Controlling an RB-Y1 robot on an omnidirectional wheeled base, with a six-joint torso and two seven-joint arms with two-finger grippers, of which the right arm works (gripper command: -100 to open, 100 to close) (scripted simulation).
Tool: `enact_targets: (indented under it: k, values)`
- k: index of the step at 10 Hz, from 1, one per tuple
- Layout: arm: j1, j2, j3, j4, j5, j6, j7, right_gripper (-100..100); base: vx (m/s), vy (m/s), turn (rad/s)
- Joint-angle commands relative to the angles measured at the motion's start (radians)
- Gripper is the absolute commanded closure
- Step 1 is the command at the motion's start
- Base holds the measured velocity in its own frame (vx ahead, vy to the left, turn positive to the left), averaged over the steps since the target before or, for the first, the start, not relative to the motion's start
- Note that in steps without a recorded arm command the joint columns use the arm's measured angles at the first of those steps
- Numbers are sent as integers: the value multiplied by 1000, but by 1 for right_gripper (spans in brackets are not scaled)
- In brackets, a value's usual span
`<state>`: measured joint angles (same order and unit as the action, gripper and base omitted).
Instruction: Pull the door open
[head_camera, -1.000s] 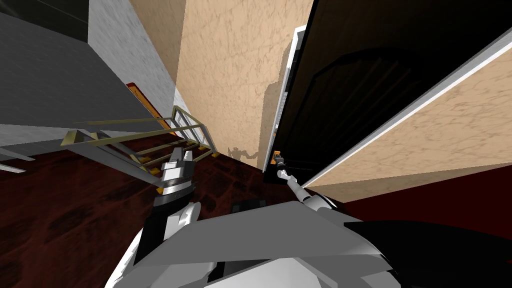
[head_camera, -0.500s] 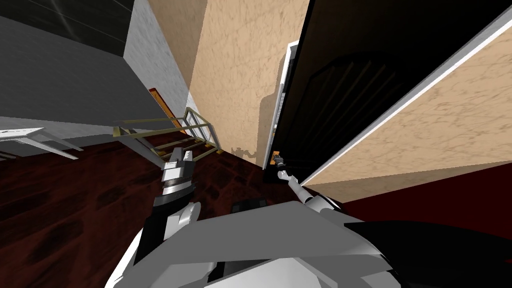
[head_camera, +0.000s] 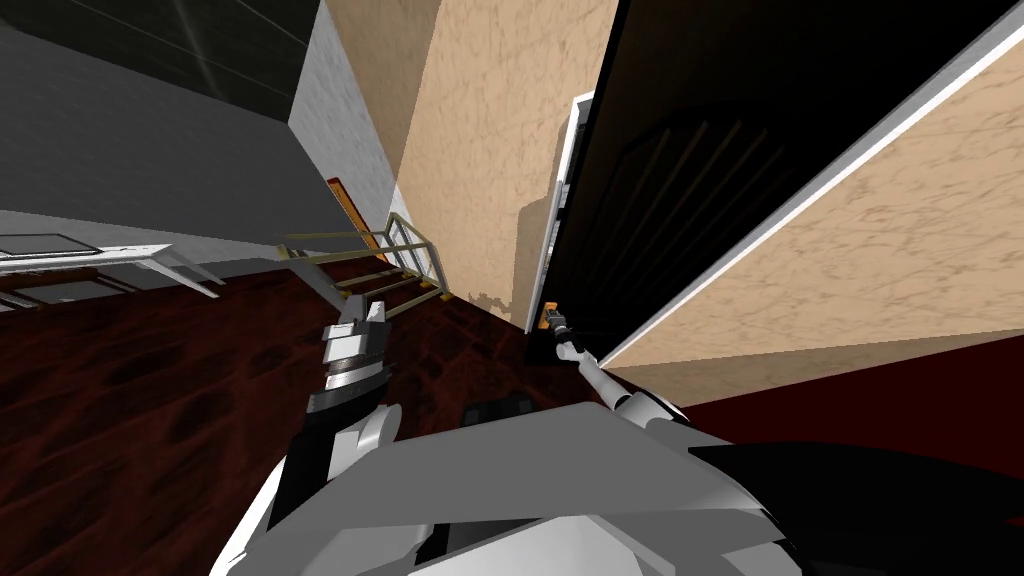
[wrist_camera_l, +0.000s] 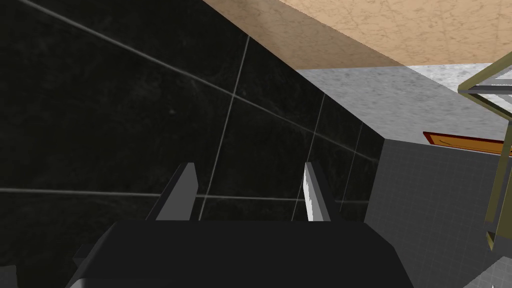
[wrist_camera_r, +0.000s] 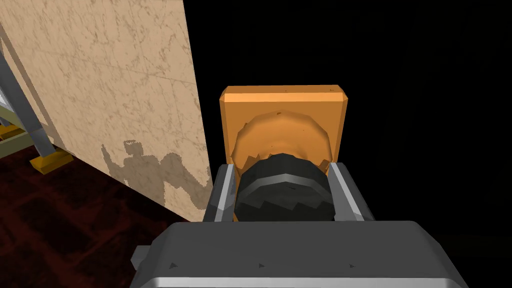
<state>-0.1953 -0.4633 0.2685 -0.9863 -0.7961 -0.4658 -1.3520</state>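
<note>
The door (head_camera: 720, 180) is a black slab ahead and to my right, its free edge beside a white frame (head_camera: 566, 190). Near that edge sits a dark round knob (wrist_camera_r: 284, 187) on an orange plate (wrist_camera_r: 284, 107). The right gripper (wrist_camera_r: 283, 172) is clamped on the knob, one finger pressed to each side (arm stretched out almost straight in the head view). A tan wall (head_camera: 490, 150) runs left of the frame down to a dark red floor (head_camera: 150, 400), where a brass-coloured railing (head_camera: 400, 250) stands against the wall. The left gripper (wrist_camera_l: 248, 170) hangs over the floor near the railing, fingers spread and holding nothing.
</note>
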Motion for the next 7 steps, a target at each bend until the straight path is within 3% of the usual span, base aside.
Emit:
enact_targets:
  k: [1, 4, 5, 7]
  values:
    - [13, -18, 28, -20, 3, -3, -24, 100, -246, -73, 127]
    - [23, -38, 59, -39, 6, -8, -49, 100, -213, -89, 89]
    - [23, -35, 54, -33, 6, -6, -45, 100, -99, -43, 36]
    - [31, -54, 83, -48, 10, -13, -69, 100, -167, -65, 94]
